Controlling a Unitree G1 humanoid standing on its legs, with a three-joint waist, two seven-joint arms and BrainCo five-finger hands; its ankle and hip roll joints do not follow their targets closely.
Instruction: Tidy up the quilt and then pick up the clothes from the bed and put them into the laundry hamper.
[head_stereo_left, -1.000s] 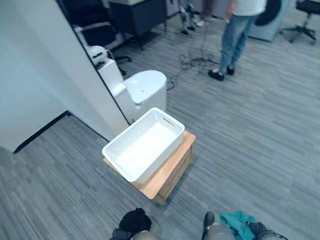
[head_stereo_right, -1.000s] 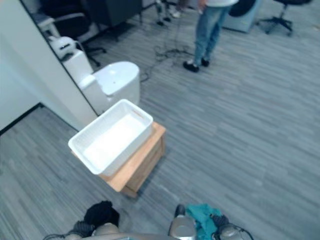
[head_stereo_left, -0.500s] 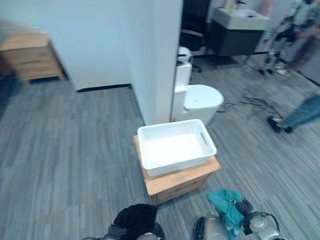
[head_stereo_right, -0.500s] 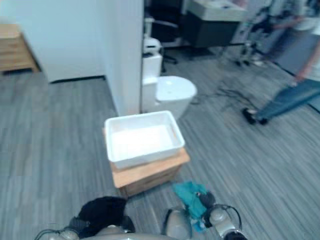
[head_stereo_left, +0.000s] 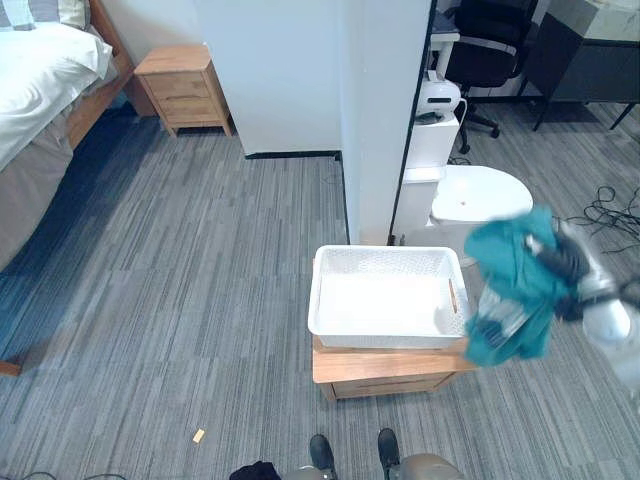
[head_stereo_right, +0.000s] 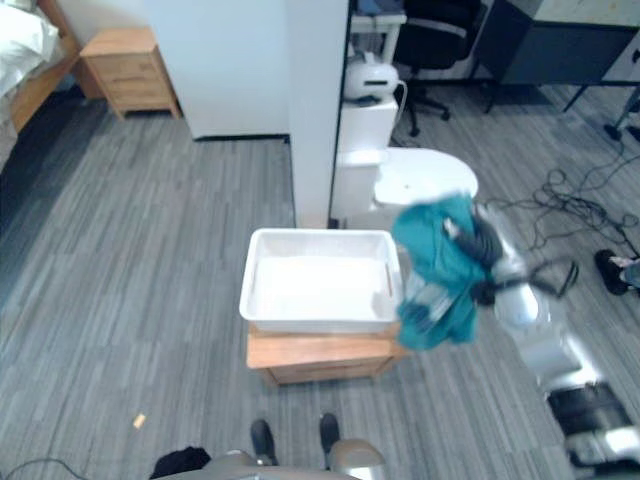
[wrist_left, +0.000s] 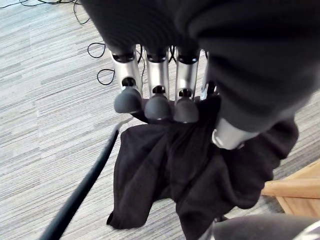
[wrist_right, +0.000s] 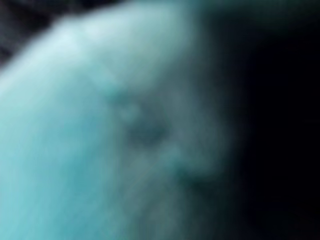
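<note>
Hamper on wooden stand, near the toilet.

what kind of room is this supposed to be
Probably a mock home set up inside an office or lab: a bed and wooden nightstand on one side of a partition wall, a toilet and office chair on the other.
</note>
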